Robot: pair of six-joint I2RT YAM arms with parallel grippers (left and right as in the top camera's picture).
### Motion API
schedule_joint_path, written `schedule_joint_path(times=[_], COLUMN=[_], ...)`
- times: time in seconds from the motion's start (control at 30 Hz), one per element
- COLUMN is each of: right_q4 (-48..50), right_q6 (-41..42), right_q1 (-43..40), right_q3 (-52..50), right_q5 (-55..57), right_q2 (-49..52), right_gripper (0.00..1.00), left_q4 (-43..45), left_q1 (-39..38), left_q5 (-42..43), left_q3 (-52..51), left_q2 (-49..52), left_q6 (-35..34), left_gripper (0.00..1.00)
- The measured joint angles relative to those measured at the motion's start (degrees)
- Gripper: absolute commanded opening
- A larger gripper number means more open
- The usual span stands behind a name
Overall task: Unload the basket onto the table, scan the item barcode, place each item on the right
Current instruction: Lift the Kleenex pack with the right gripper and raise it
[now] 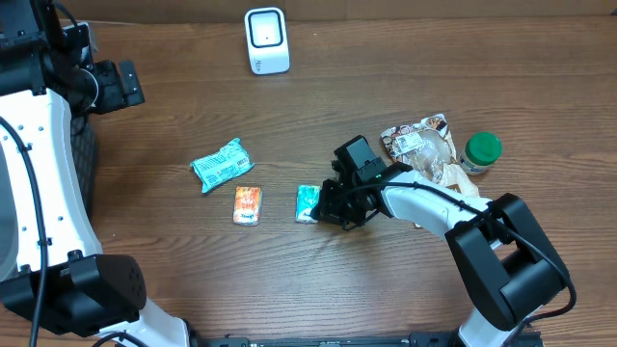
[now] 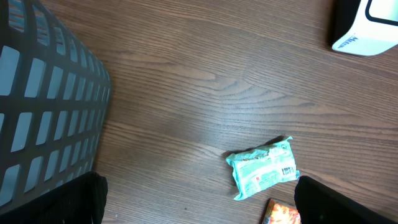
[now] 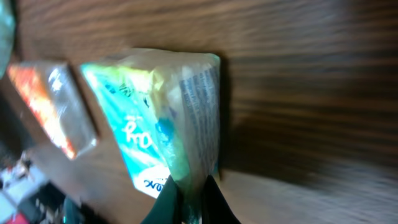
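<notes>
R gripper point(image 3: 189, 200) is pinched shut on the edge of the small teal plastic packet point(image 1: 308, 203), which sits on the brown wooden table point(image 1: 434, 77) approx. mid-front, just beside a small orange packet point(image 1: 247, 204). L gripper point(image 2: 199, 208) hangs at far left w/ fingers wide apart, holding nothing, well apart from the white box-shaped scanner point(image 1: 266, 40).

The whole surface point(image 1: 289, 125) was seen straight down from high above. The left wrist view was held well up and pointed down at the wood. Its big teal packet point(image 2: 262, 168) was also seen from above. The right wrist view was held very close to the small teal packet point(image 3: 161, 124), which was also seen from above.
</notes>
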Motion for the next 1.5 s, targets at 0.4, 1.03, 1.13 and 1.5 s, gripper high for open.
schedule_joint_path(times=[0.4, 1.03, 1.13, 1.5], right_q4=[10.7, 34.8, 39.9, 51.1], right_q6=[-7.6, 2.3, 6.4, 22.2], right_q1=[-8.3, -14.3, -14.8, -15.5], right_q3=[1.5, 1.9, 1.9, 2.0], right_q5=[-27.9, -53.5, -55.1, -55.7], right_q2=[-7.6, -8.2, -8.2, -8.2], right_gripper=[0.04, 0.04, 0.04, 0.04], left_q4=[0.0, 0.0, 0.0, 0.0], left_q1=[0.0, 0.0, 0.0, 0.0], left_q5=[0.0, 0.0, 0.0, 0.0], left_q3=[0.0, 0.0, 0.0, 0.0], left_q2=[0.0, 0.0, 0.0, 0.0], left_q6=[0.0, 0.0, 0.0, 0.0], left_gripper=[1.0, 1.0, 0.99, 1.0])
